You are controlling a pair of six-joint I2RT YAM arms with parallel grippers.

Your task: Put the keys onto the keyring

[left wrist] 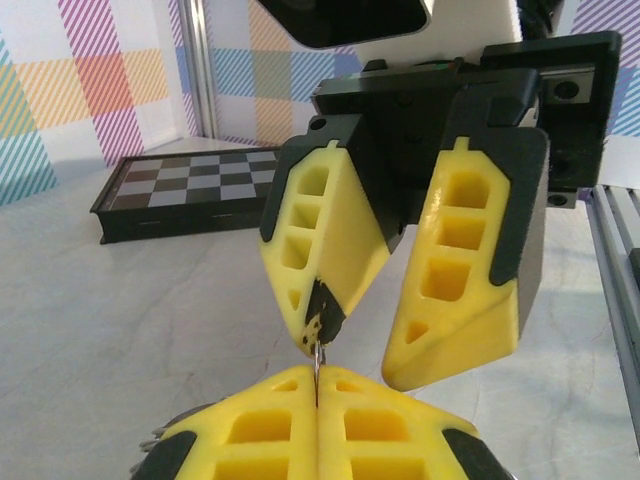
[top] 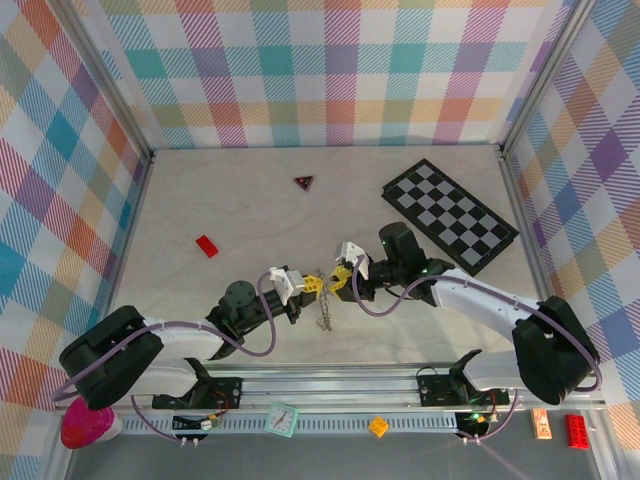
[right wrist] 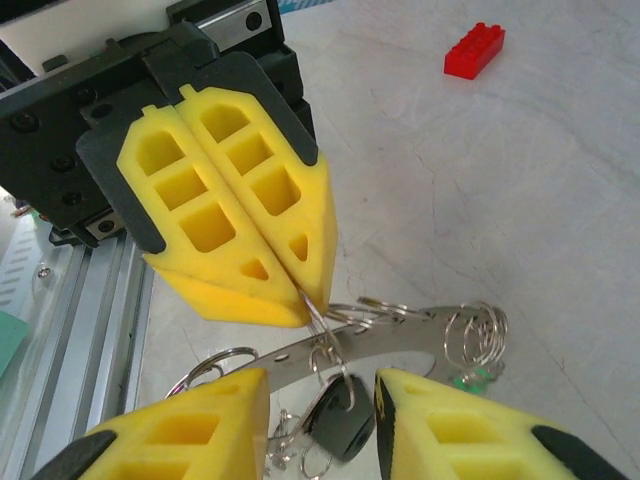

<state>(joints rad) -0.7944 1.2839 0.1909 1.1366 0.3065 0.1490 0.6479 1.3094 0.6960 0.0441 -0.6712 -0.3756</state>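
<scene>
My left gripper [left wrist: 317, 372] is shut on a thin wire ring of the keyring [right wrist: 400, 345], held above the table. The keyring is a curved silvery strip hung with several small wire rings. A small black oval piece [right wrist: 345, 425] dangles from one ring, between the spread fingers of my right gripper [right wrist: 320, 400], which is open. The oval lies close to one finger, with a gap to the other. Small silvery keys [right wrist: 285, 450] hang in a cluster under the strip, partly hidden. From above, both grippers [top: 325, 280] meet tip to tip at the table's middle, the silvery cluster [top: 322, 312] dangling below them.
A black-and-white chequered board [top: 450, 215] lies at the back right. A dark red triangle [top: 304, 182] sits at the back centre and a red brick [top: 207, 246] to the left. The metal rail [top: 340, 380] runs along the near edge.
</scene>
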